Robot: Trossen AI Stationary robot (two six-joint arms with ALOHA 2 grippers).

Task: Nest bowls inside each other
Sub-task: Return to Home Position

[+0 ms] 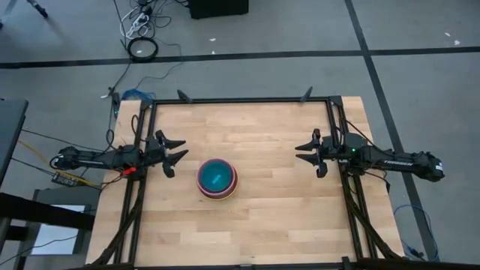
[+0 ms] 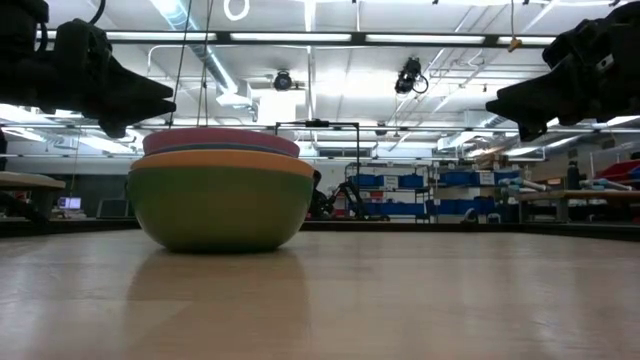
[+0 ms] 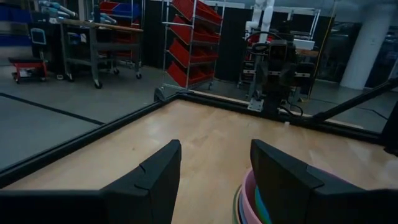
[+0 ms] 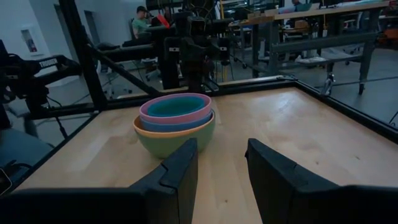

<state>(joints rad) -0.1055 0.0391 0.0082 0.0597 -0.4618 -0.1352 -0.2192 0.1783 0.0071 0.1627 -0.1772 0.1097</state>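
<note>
The bowls (image 1: 217, 178) stand nested in one stack on the wooden table, left of its middle. The light green outer bowl (image 2: 218, 208) rests on its base, with orange (image 2: 222, 160), blue and pink (image 4: 180, 114) rims above it and a teal inside (image 1: 217, 176). My left gripper (image 1: 174, 151) hovers open at the table's left side, just left of the stack and above it. My right gripper (image 1: 309, 153) hovers open at the table's right side, well away from the stack. Both point level toward the table's middle.
A black frame (image 1: 240, 100) borders the table along its far, left and right sides. Bare wood (image 1: 277, 217) lies all round the stack. People sit beyond the table in the right wrist view (image 4: 142, 18).
</note>
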